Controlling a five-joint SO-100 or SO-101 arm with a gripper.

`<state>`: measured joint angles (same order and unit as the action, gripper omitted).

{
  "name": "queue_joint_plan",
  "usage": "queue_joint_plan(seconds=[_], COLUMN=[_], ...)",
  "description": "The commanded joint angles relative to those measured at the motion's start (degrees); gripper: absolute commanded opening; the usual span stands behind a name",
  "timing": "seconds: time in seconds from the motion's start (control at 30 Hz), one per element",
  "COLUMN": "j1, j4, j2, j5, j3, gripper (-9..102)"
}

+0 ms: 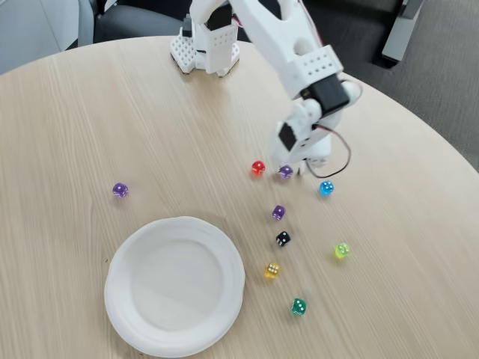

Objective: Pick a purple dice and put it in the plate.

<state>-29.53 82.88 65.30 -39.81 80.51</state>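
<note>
One round wooden table, one white plate at lower left, one white arm. Nine dice: three purple, one each red, blue, black, yellow, lime, green. Bare wood lies between plate and dice. The gripper touches down around one purple dice; its grip I cannot tell.

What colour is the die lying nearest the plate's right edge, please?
Yellow die, beside the plate, in the fixed view.

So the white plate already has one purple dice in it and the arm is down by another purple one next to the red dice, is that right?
Not quite. The plate holds no dice in the fixed view. Three purple dice all lie on the table: one far left, one below the arm, and one by the gripper, next to the red dice. The rest stands.
</note>
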Motion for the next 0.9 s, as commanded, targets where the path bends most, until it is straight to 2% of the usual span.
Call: queue_joint_plan(seconds=[0.0, 0.33, 0.87], j1=[-0.53, 0.18, 0.26], j4=[-0.18, -0.18, -0.18], j2=[2.81, 2.64, 2.81], j5=[-0.35, 0.18, -0.26], j3=[-0.79, -0.79, -0.79], gripper=[15, 13, 0])
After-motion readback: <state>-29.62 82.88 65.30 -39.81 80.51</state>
